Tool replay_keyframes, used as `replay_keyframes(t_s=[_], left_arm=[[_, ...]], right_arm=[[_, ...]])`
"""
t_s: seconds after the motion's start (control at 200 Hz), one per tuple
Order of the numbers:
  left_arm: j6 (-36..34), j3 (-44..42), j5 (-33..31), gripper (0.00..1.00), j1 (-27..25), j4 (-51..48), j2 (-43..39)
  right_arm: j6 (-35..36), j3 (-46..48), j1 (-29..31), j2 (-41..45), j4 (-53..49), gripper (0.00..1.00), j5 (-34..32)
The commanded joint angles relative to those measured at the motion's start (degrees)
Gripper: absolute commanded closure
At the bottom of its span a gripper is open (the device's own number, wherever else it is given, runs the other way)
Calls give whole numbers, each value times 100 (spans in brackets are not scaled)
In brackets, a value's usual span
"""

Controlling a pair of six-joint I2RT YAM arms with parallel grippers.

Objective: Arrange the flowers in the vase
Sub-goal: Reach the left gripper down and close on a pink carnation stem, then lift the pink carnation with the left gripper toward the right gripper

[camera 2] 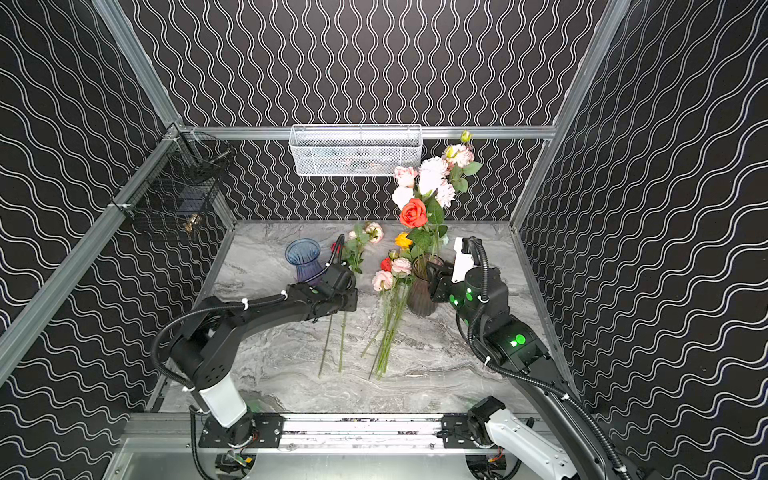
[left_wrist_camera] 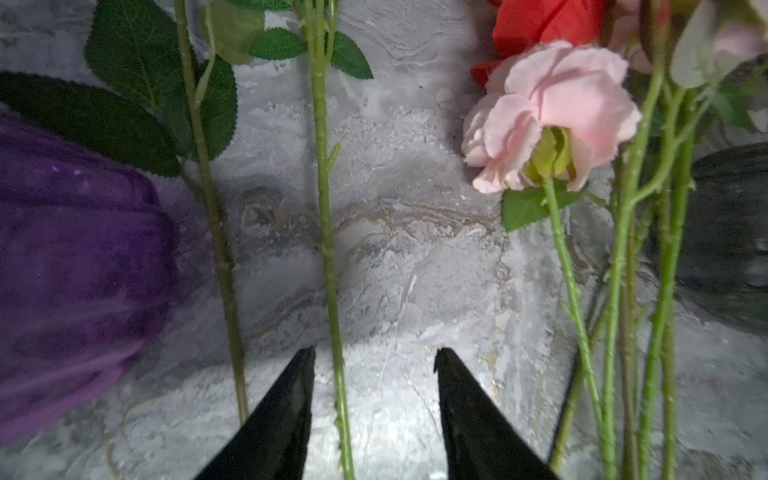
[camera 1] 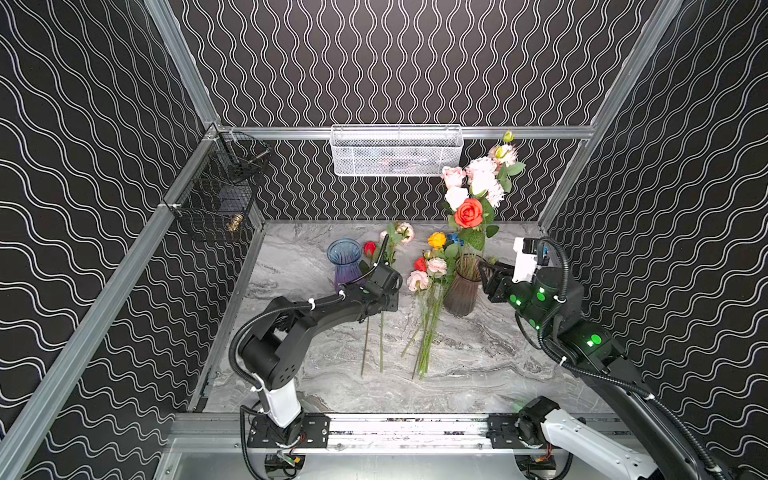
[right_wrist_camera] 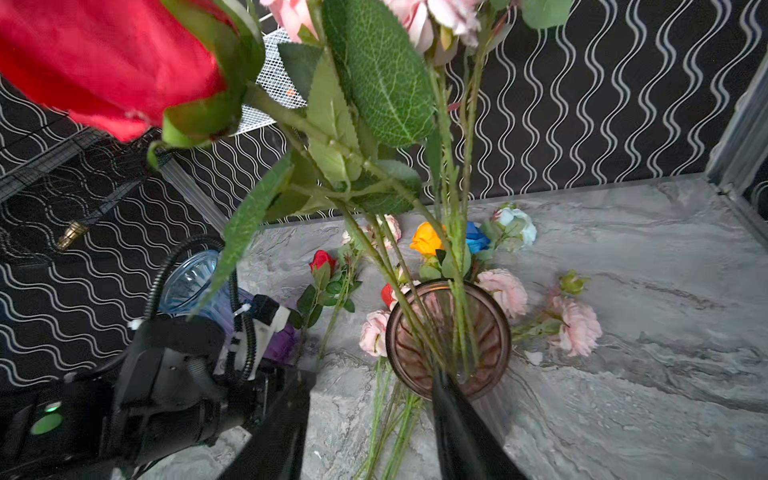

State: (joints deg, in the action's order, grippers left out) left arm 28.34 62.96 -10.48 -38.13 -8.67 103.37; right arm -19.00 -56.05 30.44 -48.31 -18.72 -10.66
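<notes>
Step in hand is judged as pick-up of the next loose flower. The left claw (left_wrist_camera: 374, 353) is set low over the table (camera 1: 478, 374), jaws spread, with one green stem (left_wrist_camera: 328, 249) lying between them, nearer one finger and not pinched. A second stem (left_wrist_camera: 218, 249) lies just beside, outside the jaws. The right claw (right_wrist_camera: 372, 376) is held at the brown vase (camera 1: 461, 291), jaws spread, nothing seen pinched. One fingertip (right_wrist_camera: 453, 415) overlaps the rim, but contact cannot be told. Several flowers (camera 1: 478, 183) are stood upright in the brown vase. A loose bunch (camera 1: 428, 320) lies on the table just beside it, with more heads behind. A blue-purple vase (camera 1: 345, 262) appears empty. The next move is judged to need the jaws closed on the single stem without its neighbour being caught, then a lift and a careful threading into the crowded mouth. The left claw is hidden under its wrist in both top views. The head of the targeted stem is cut off in the left wrist view. The loose count cannot be made out.
</notes>
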Motion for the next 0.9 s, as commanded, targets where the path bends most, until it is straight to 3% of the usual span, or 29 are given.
replay_keyframes(t_s=[0.0,0.2,0.46,0.896], left_arm=[[-228,275,-192,55,98,-105,375],[-259,531,-227,69,171,-41,1006],[-203,492,-78,100,166,16,966],[563,-883,592,100,162,1127,-1208]], right_arm=[[-90,50,10,-2,386,51,169],[-17,146,7,116,447,51,144],[-6,178,6,214,501,51,118],[-24,143,14,316,778,53,604]])
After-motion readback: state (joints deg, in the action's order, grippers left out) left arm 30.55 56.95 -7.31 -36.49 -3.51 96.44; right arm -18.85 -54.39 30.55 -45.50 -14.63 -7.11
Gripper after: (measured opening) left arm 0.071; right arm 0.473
